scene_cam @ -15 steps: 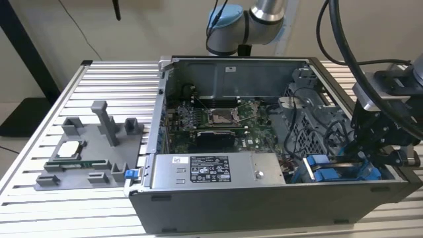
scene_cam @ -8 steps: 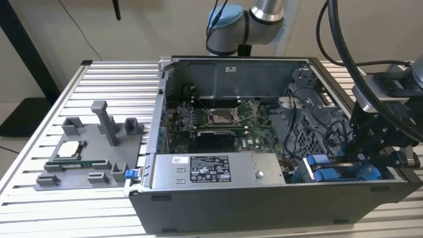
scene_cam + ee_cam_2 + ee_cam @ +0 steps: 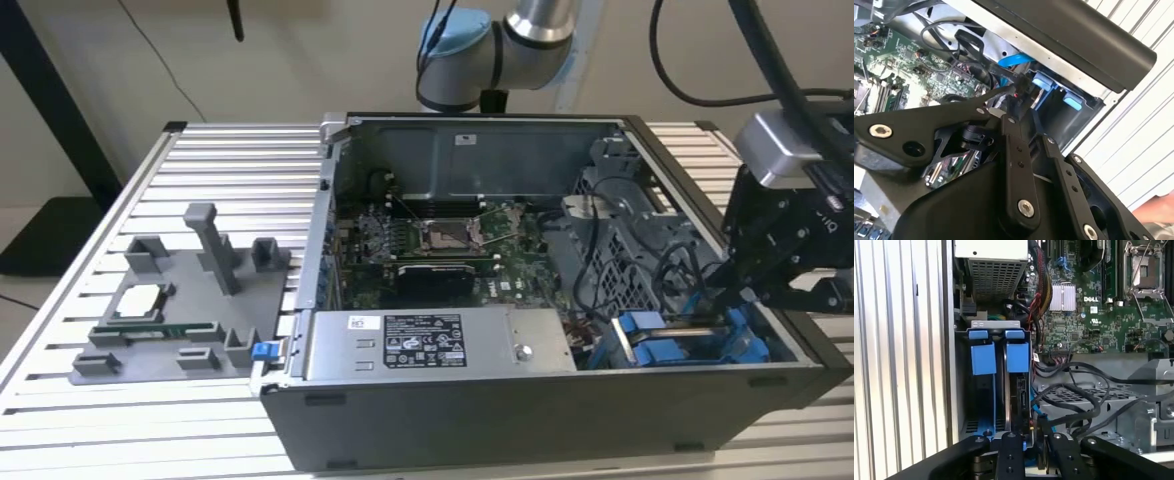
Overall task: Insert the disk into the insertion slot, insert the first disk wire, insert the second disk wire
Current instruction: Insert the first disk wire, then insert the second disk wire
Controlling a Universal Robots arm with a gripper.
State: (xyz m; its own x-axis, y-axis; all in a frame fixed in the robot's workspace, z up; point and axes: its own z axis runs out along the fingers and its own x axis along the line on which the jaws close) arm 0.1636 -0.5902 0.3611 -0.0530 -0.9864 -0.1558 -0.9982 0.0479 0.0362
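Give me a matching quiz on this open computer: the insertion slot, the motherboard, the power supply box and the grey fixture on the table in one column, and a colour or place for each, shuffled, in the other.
Column one:
1. insertion slot
2. motherboard
3. power-supply box
4. grey fixture

Column two:
A. outside the case, at the exterior view's left
B. green board
C. blue tabs
D. bears a printed label

Pairs: 1-C, 2-B, 3-D, 4-A.
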